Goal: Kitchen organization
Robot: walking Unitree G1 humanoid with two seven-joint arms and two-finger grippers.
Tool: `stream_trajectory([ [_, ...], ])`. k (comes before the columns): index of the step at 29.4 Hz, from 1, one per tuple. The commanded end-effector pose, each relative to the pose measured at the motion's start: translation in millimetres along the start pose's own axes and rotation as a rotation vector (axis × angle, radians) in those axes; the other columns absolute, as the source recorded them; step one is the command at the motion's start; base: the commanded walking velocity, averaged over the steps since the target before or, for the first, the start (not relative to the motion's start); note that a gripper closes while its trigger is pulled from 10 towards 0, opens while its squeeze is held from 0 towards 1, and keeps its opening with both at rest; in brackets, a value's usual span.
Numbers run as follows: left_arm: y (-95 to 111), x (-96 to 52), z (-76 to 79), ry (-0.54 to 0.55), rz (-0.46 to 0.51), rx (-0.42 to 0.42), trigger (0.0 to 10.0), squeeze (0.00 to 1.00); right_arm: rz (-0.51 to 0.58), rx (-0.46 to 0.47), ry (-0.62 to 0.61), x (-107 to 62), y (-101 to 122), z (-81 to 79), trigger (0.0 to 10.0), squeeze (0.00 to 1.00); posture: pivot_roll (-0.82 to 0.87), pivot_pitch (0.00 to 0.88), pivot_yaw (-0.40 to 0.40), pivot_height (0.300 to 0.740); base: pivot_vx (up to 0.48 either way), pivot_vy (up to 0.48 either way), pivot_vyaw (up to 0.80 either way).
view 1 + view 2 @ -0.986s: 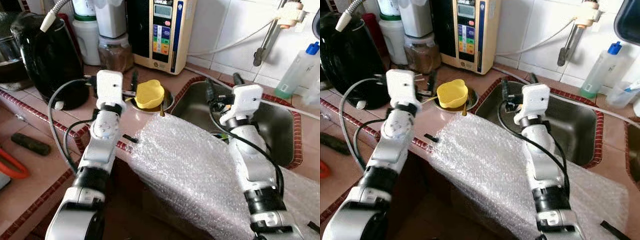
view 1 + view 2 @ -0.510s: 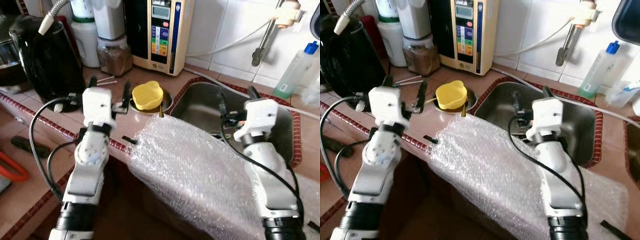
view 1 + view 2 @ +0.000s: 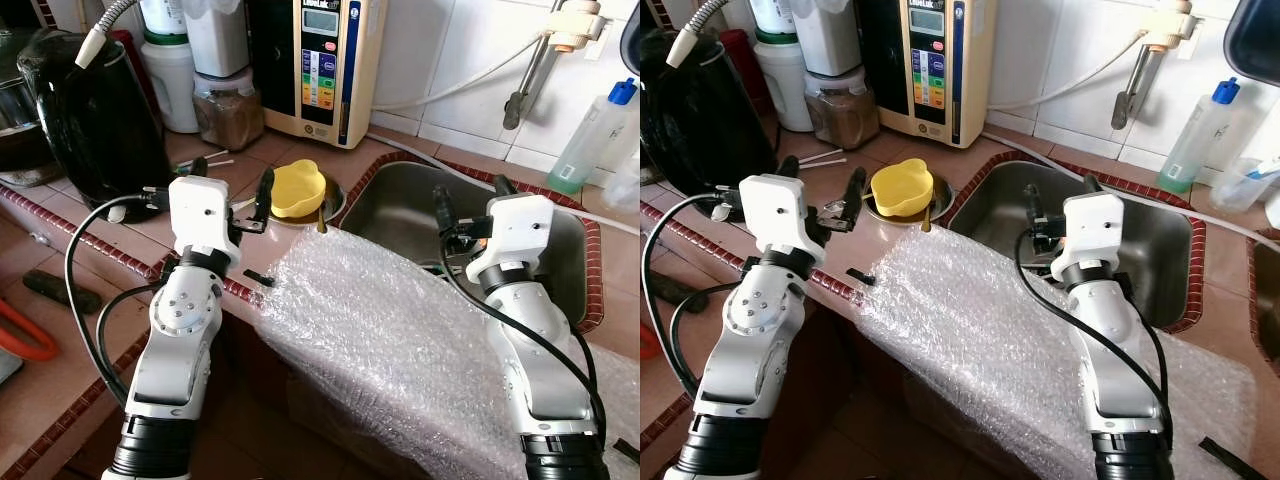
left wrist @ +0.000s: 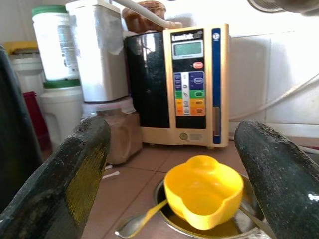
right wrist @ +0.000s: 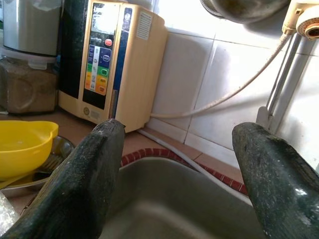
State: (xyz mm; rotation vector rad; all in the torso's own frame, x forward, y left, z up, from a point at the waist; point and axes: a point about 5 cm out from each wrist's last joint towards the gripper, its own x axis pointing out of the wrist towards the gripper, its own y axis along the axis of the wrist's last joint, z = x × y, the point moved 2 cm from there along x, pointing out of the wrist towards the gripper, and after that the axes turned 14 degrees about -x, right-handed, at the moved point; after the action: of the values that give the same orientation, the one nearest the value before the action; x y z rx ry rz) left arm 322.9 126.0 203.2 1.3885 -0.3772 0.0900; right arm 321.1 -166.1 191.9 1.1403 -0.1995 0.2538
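Just ahead of your left gripper (image 3: 232,190), between its spread fingers as its wrist camera sees it, sits the yellow cup (image 4: 202,197) in a steel bowl (image 4: 249,226) with a spoon (image 4: 140,222) leaning out toward you; you look lined up to reach for it, nothing held yet. Beyond the cup stands the water ioniser (image 3: 322,62), to the gripper's outer side the black kettle (image 3: 95,120), so room is tight there. Your right gripper (image 3: 468,205) hangs released and empty over the sink (image 3: 400,205), with open basin ahead. Behind both, bubble wrap (image 3: 390,340) drapes over the counter edge (image 3: 120,260); mind your forearms.
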Motion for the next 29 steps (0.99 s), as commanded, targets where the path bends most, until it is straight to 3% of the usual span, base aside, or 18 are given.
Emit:
stream_trajectory([
  [1,2.5,-1.7,3.3,-0.021,-0.003,-0.005,10.0,0.0,0.013,-0.006,-0.006,-0.7,5.7,3.2,10.0,0.0,0.04,0.0,0.03,0.74,0.0,0.0,0.0],
  [29,-1.8,-3.1,8.9,-0.048,-0.037,-0.026,10.0,0.0,-0.009,-0.008,-0.007,3.3,-0.1,5.0,10.0,0.0,0.03,0.0,0.025,0.74,0.301,0.0,0.0],
])
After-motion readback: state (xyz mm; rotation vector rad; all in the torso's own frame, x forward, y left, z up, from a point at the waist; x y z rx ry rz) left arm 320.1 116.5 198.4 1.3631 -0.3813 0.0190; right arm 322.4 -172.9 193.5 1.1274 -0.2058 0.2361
